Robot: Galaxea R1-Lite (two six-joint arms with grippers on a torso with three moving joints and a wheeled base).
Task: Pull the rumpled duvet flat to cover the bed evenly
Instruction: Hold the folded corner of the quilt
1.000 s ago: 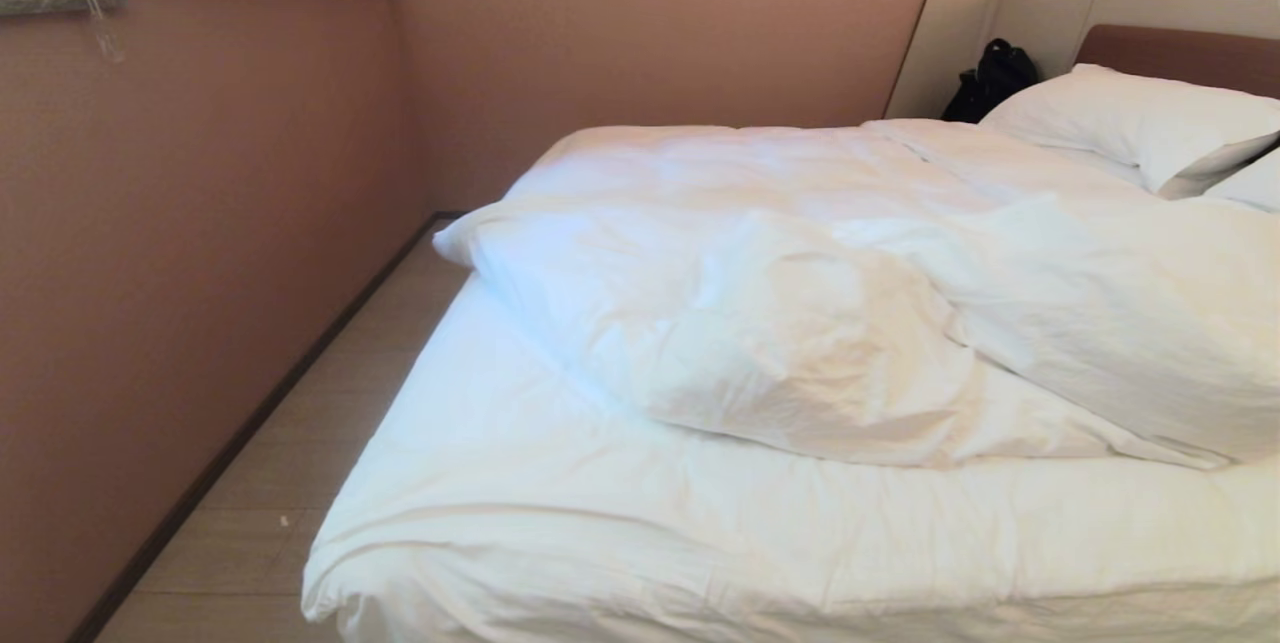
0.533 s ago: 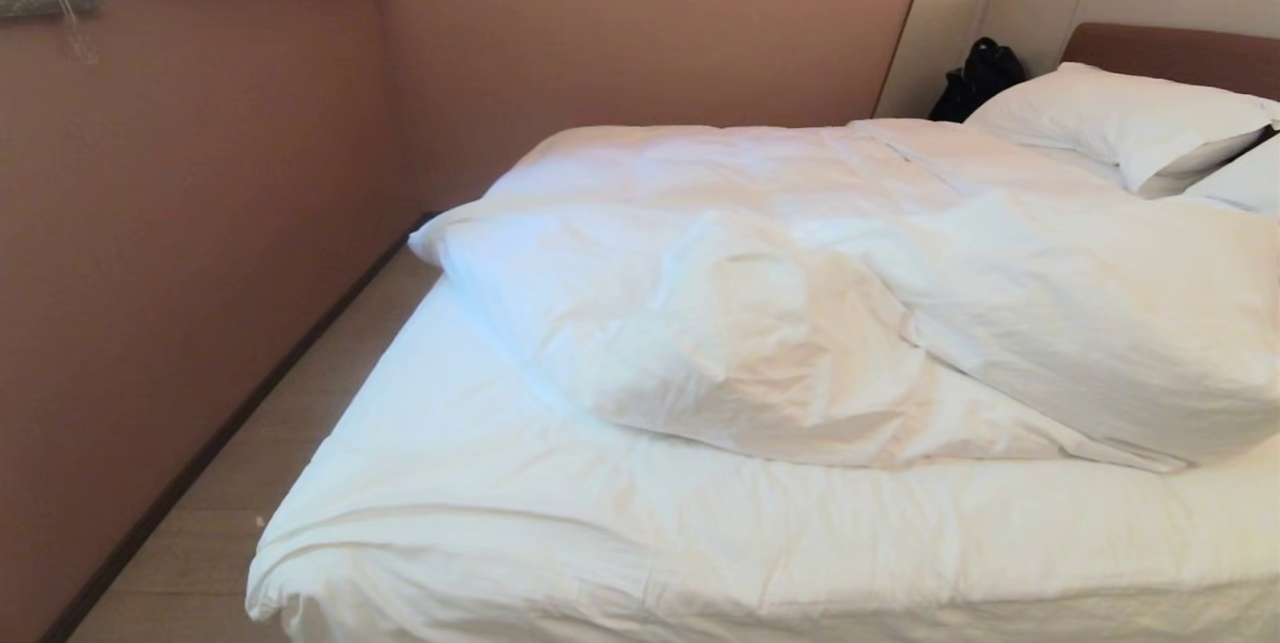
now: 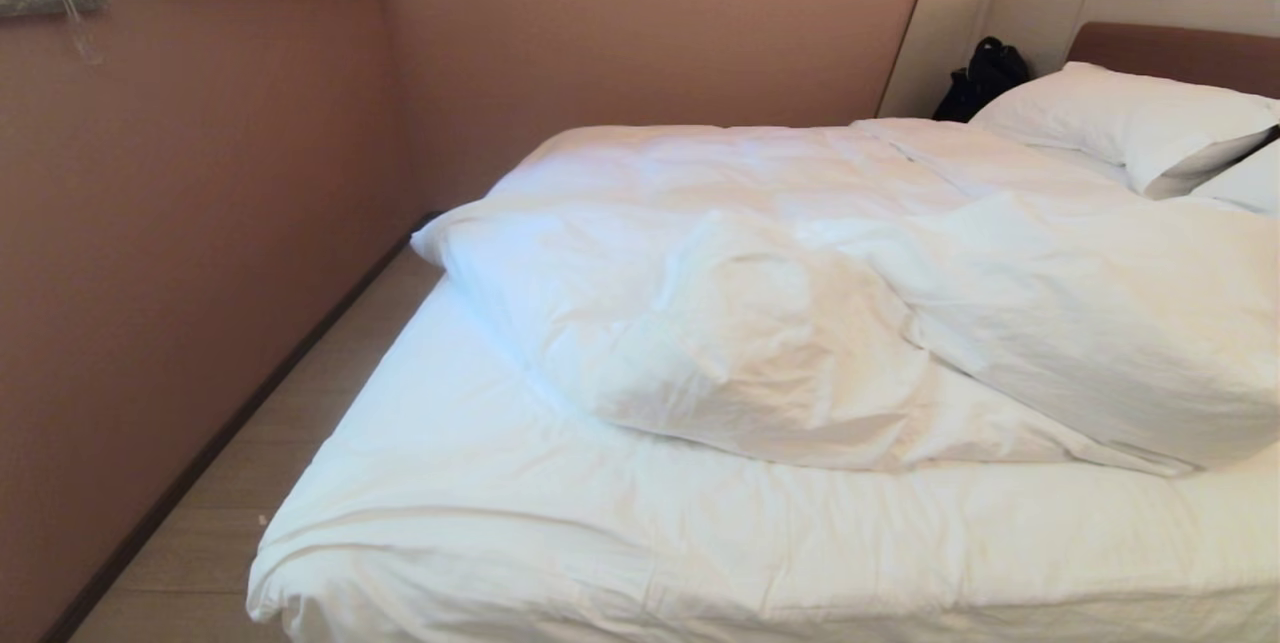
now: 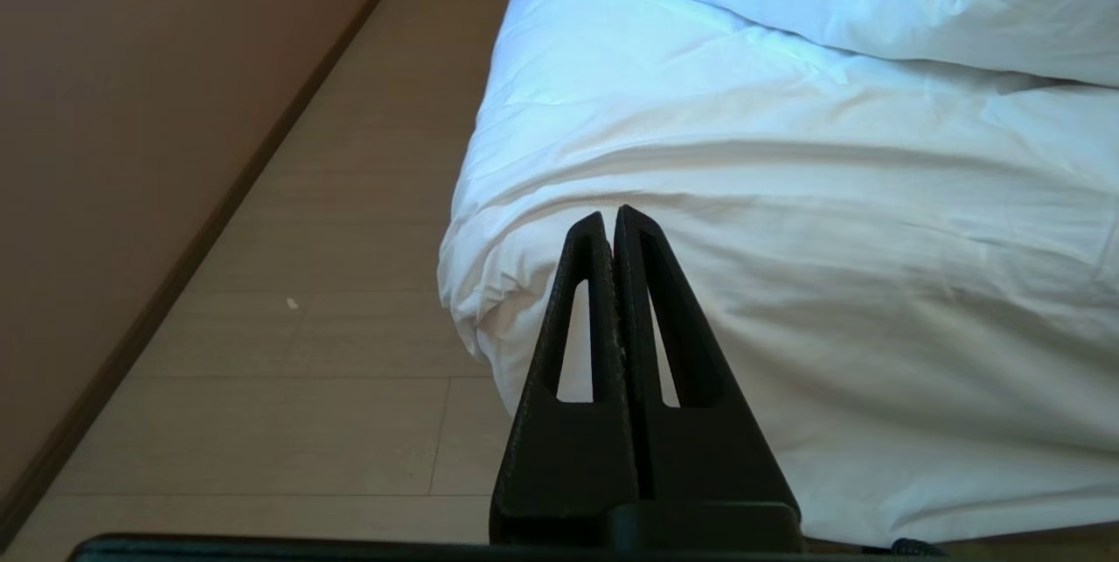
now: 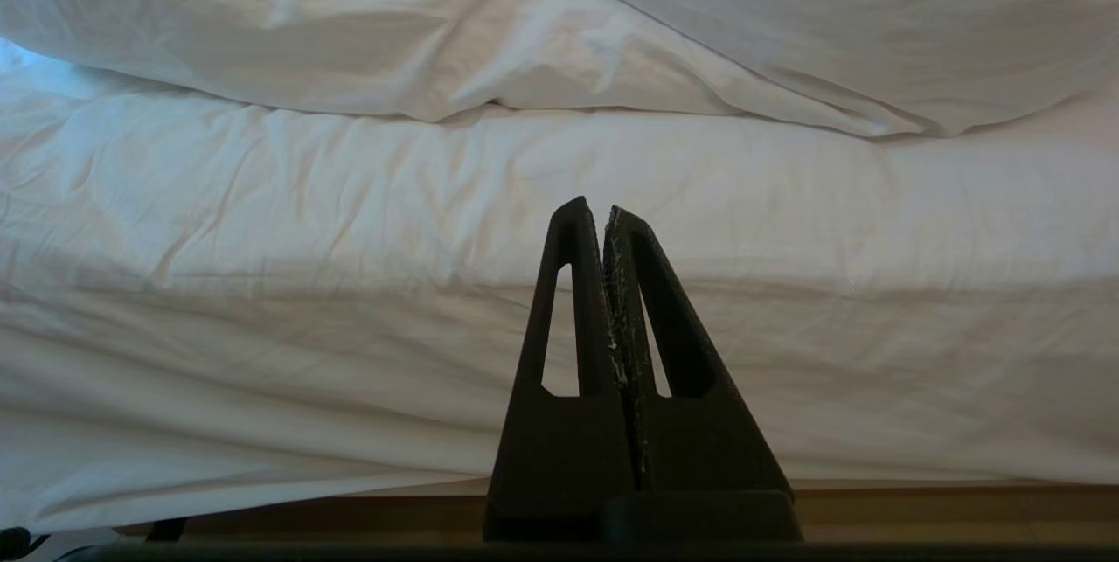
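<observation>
Both end effectors, left (image 4: 611, 214) and right (image 5: 594, 205), were closed and empty, short of the bed (image 3: 480, 483). The duvet (image 3: 800, 323) lay bunched mid-bed; soft, bulky, probably light, best gripped along its folded near edge.

White duvet (image 3: 800, 323) bunched mid-bed (image 3: 480, 483), rumpled

Head cam overlooks bed (image 3: 480, 483), wrist cams nearer

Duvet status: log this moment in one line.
duvet: bunched mid-bed | bed: foot uncovered | left gripper: shut, empty | right gripper: shut, empty
</observation>
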